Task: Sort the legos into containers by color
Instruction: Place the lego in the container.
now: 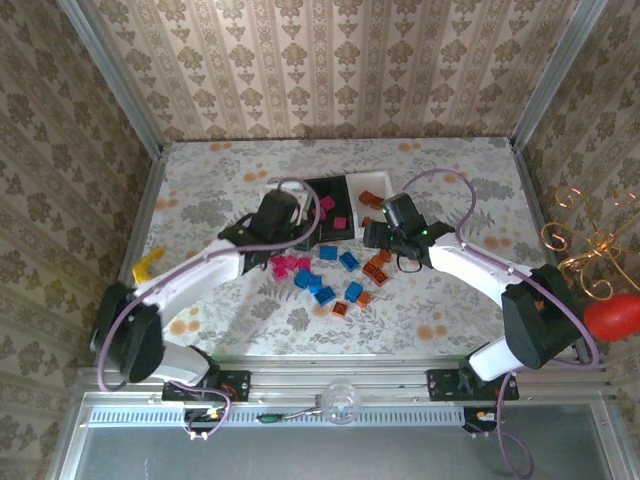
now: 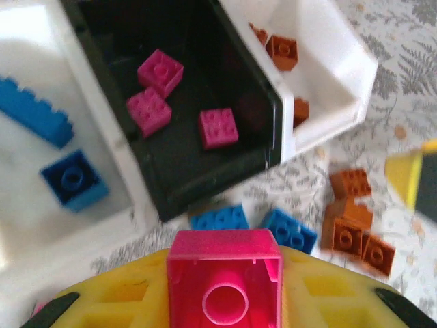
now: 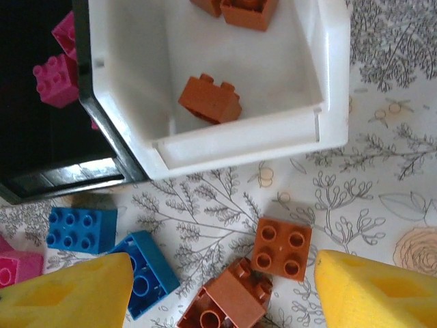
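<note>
My left gripper [image 2: 225,290] is shut on a magenta lego [image 2: 225,270], held hollow side toward the camera just short of the containers. The black middle tray [image 2: 205,181] holds three magenta bricks [image 2: 218,128]. The left white tray [image 2: 20,205] holds blue bricks [image 2: 73,179], and the right white tray [image 3: 239,147] holds orange-brown ones [image 3: 210,99]. My right gripper [image 3: 222,290] is open over a few orange-brown bricks [image 3: 281,247] on the table, near that tray's front wall. From above, the left gripper [image 1: 290,228] and the right gripper [image 1: 385,238] flank the trays [image 1: 330,190].
Loose blue [image 1: 325,290], magenta [image 1: 288,265] and orange-brown legos [image 1: 375,268] lie scattered on the floral tabletop in front of the trays. A yellow toy [image 1: 147,265] lies at the table's left edge. A red object [image 1: 612,315] and gold wire stand off the right side.
</note>
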Controlling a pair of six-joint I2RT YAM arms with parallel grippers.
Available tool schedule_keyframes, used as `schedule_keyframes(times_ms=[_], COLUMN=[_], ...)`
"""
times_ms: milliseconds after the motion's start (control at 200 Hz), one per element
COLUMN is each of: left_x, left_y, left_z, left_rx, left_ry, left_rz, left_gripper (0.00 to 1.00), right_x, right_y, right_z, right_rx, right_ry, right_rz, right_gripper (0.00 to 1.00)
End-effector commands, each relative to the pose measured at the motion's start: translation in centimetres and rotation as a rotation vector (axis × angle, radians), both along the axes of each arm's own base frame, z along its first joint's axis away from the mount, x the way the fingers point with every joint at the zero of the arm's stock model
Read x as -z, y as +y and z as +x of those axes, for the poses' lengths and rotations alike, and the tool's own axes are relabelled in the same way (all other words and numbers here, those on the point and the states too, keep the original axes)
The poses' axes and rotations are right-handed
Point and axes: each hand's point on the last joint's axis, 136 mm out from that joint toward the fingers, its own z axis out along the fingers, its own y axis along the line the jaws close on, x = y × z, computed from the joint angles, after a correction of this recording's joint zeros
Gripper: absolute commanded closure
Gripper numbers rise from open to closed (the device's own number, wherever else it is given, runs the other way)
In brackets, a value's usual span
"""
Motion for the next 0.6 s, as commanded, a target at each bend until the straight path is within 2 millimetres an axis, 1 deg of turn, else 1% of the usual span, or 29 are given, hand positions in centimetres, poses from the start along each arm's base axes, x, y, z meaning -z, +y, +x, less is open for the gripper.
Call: schedule_keyframes(times_ms=[0,130,220,315,365,370,385,455,595], left_x=[-0.4,0.4,1.2,2.2,2.7,2.7,2.8,2.9,1.2], left_y=[-2.2,-3.1,-3.8,-3.9,-3.9,-3.9,-3.9,-3.8,-4.3], left_z=[3.0,6.9,8.8,10.5,11.3,11.3,11.5,12.3,12.8], left_rx=[0.054,0.025,0.019,0.003,-0.007,-0.008,-0.012,-0.021,-0.016], left_ry=[-0.009,0.013,0.037,0.055,0.068,0.069,0.071,0.082,0.058], left_rz=[-0.032,-0.036,-0.029,-0.002,0.002,0.001,0.0,-0.012,-0.042], left_gripper=[0.65,0.65,0.64,0.62,0.6,0.6,0.6,0.55,0.41], right_x=[-0.4,-0.2,0.1,0.6,1.1,0.6,0.2,0.2,0.7], right_y=[-0.1,0.2,0.6,0.9,1.1,1.1,1.2,1.5,2.2], right_z=[-0.7,-1.7,-2.5,-3.5,-4.0,-4.1,-4.2,-5.0,-6.9], right_rx=[0.015,-0.004,-0.026,-0.048,-0.062,-0.063,-0.068,-0.087,-0.121], right_ry=[-0.017,-0.011,-0.004,0.008,0.02,0.007,-0.003,-0.002,0.018], right_rz=[0.013,0.009,-0.001,-0.008,-0.015,-0.007,0.0,0.007,0.035], right_gripper=[0.28,0.28,0.28,0.28,0.28,0.28,0.28,0.28,0.27])
